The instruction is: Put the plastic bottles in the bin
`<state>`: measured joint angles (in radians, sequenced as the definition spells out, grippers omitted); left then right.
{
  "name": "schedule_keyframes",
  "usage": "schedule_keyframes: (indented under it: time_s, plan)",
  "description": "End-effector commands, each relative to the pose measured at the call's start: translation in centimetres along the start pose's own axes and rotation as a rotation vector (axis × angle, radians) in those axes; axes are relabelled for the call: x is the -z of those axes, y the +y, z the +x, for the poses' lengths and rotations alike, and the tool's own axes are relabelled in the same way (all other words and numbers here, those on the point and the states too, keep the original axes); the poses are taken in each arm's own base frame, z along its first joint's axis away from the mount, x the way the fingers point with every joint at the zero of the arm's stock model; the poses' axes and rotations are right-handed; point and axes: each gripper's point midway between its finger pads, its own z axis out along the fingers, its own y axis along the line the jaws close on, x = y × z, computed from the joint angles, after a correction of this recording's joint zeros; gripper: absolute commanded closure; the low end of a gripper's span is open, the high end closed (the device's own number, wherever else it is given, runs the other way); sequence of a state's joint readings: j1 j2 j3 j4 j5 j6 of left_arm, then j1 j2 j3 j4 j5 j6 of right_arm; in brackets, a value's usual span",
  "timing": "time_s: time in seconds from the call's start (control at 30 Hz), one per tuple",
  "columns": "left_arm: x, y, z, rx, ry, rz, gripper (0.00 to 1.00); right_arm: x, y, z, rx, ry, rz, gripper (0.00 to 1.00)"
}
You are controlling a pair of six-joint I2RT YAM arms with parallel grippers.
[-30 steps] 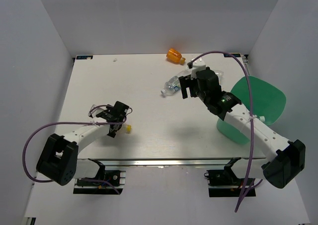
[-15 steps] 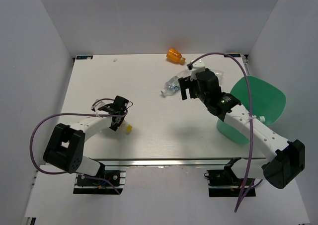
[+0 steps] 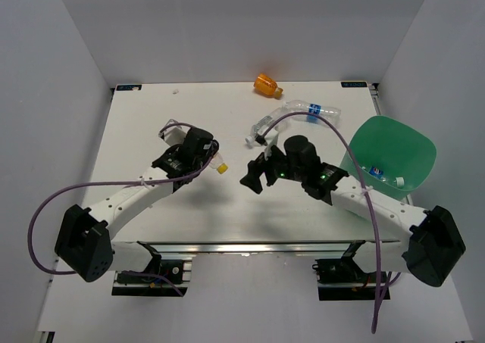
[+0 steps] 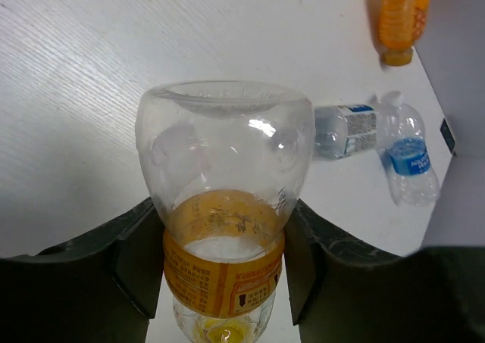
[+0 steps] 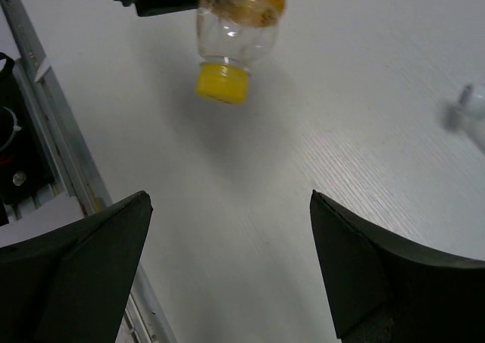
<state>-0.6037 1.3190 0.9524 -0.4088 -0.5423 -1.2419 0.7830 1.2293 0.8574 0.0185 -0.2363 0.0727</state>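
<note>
Above the worktop's (image 3: 151,116) middle, the left hand (image 3: 201,156) pinches the yellow-capped bottle (image 4: 223,214) by its label, well apart from the bin (image 3: 413,142). The right hand (image 3: 256,175) gapes wide nearby, empty. Thin, round plastic could slip out if a handover is rushed. Only the top view shows the bin; the left wrist view shows the grip and three other bottles (image 4: 356,129) lying beyond.
</note>
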Motion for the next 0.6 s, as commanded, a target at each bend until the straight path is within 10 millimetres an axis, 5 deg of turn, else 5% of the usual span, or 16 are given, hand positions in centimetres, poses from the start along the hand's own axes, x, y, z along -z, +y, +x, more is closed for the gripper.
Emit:
schedule_keyframes:
  time_s: [0.0,0.2,0.57]
  plan:
    - [1.4,-1.8,-1.3,0.036,-0.049,0.066,0.64,-1.5,3.8,-4.1,0.052,-0.117,-0.121,0.11]
    - [2.9,-2.9,0.1,0.044,0.007,0.136,0.65,-5.8,3.8,-4.5,0.035,-0.110,0.006,0.11]
    - [5.5,-2.5,0.9,0.090,0.024,0.193,0.65,-8.9,1.6,-4.9,0.001,-0.157,0.156,0.11]
